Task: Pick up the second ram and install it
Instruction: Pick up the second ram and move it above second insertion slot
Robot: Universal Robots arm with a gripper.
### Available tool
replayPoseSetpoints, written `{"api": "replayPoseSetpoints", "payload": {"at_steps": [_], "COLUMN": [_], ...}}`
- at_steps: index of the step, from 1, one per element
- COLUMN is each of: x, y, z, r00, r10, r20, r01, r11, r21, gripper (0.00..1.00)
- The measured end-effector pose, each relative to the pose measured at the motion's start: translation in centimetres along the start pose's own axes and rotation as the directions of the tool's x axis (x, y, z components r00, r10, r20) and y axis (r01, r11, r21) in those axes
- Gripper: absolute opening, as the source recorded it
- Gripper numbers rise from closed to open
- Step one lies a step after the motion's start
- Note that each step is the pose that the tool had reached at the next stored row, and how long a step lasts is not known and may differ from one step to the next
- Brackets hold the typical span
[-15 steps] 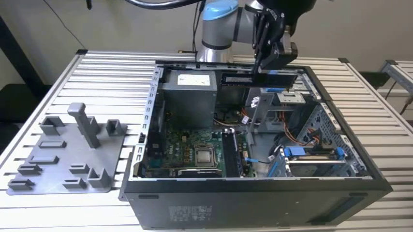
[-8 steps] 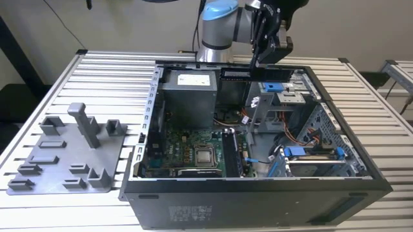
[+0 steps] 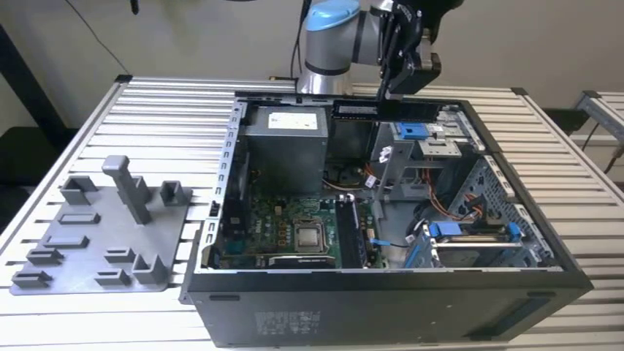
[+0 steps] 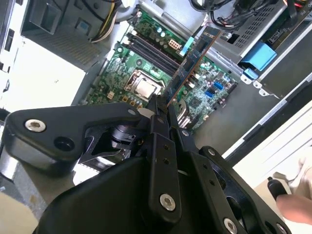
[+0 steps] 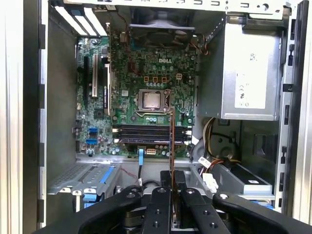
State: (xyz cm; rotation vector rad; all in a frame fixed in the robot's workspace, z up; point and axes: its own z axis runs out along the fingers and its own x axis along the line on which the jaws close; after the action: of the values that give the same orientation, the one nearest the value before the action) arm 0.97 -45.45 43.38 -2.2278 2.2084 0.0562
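The gripper (image 3: 390, 93) is pinched on the second ram (image 3: 366, 110), its fingers closed on the stick's long edge near its middle. In the exterior view the stick hangs level, above the far rim of the open case (image 3: 390, 281) and clear of everything inside it. In the second wrist view the ram (image 4: 192, 61) juts out from the fingertips (image 4: 157, 108) with the motherboard (image 4: 146, 73) well beyond it. In the first wrist view it shows edge-on as a thin line (image 5: 171, 141) that crosses the dark memory slots (image 5: 146, 132) beside the processor socket (image 5: 150, 100).

The pick-up looks done: the stick is in the grip, and the gray holder plate (image 3: 98, 241) lies outside the case on the exterior view's left. Installing is not yet done, as the ram touches no slot. I cannot tell whether a stick already sits in a neighbouring slot.
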Motion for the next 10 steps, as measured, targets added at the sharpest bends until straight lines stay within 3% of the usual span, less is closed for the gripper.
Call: {"api": "replayPoseSetpoints", "payload": {"at_steps": [10], "x": [-0.59], "y": [-0.01], "z": [0.01], "r00": [1.0000], "r10": [0.000], "r20": [-0.0001], "r01": [0.000], "r11": [1.0000], "r21": [0.0000], "gripper": [0.14]}}
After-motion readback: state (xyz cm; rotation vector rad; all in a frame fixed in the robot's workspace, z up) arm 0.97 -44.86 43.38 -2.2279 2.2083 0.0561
